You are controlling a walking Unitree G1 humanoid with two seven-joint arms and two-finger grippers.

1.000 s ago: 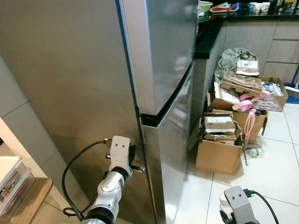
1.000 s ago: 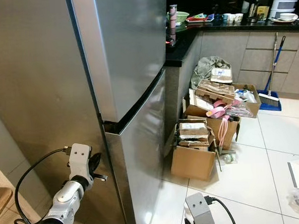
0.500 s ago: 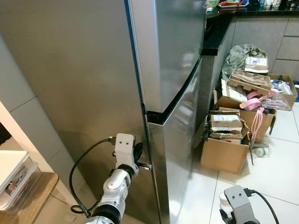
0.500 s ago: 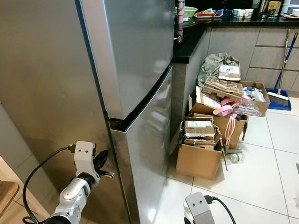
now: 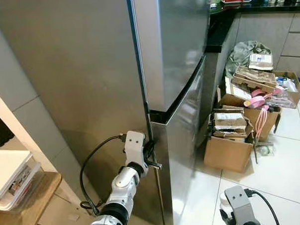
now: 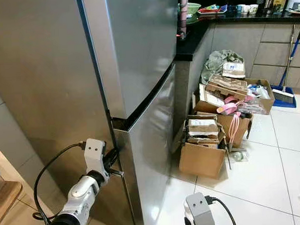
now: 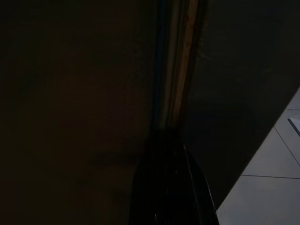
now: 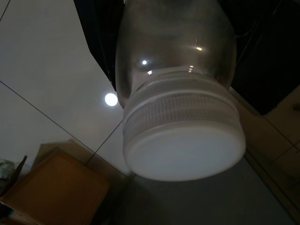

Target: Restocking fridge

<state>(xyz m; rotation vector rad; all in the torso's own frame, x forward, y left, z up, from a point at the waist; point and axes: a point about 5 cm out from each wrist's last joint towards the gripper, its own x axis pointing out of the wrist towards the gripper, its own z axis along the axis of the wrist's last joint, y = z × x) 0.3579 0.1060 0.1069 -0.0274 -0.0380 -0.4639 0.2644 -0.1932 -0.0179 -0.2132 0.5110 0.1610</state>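
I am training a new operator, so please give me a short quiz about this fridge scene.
1. True or false: both doors of the fridge are open.
2. The right gripper holds: A) a jar with a white lid, B) a broom, C) a cardboard box.
3. Fill in: the left gripper is at the side edge of the ___ fridge door.
Key: 1 false; 2 A; 3 lower.

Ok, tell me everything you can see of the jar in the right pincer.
The jar is cloudy, see-through, glass or plastic, with rounded shoulders and a wide white ribbed screw lid, closed. No contents can be made out. It sits at the right pincer, low over the white floor tiles, lid towards the wrist camera.
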